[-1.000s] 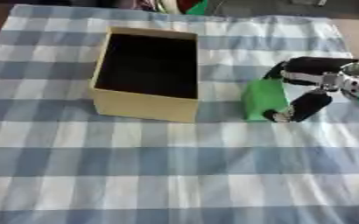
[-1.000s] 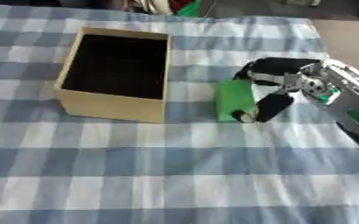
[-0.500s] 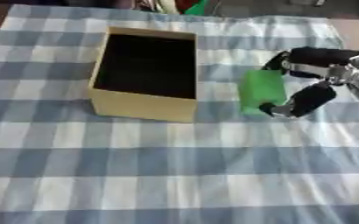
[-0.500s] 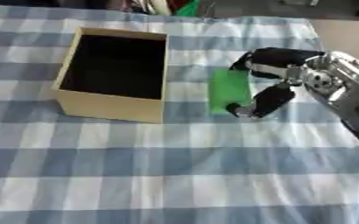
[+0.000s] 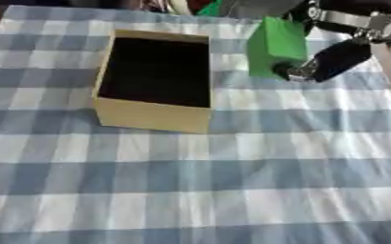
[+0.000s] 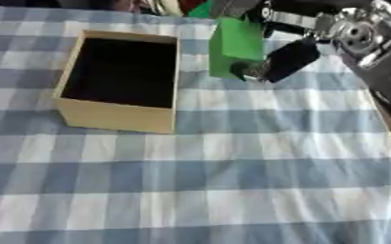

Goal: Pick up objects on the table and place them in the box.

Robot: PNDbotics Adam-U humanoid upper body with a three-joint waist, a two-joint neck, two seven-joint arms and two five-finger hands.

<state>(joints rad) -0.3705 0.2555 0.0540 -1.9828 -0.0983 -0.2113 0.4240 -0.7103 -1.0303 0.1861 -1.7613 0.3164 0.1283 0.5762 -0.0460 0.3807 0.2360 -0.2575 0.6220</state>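
Right hand [image 6: 286, 45] is clamping the green rectangular block [image 5: 275, 46] between thumb and curled fingers, holding it above the blue-and-white checked cloth surface [image 5: 232, 181], just right of the open tan cardboard box [image 5: 155, 81]. Block is tilting slightly, clear of the box. Box interior is showing dark.

our right robot hand [image 6: 292, 35] reaches in from the upper right, raised, fingers above and thumb below curled in a pinch; the silver wrist joint shows behind it. our left arm is unseen.
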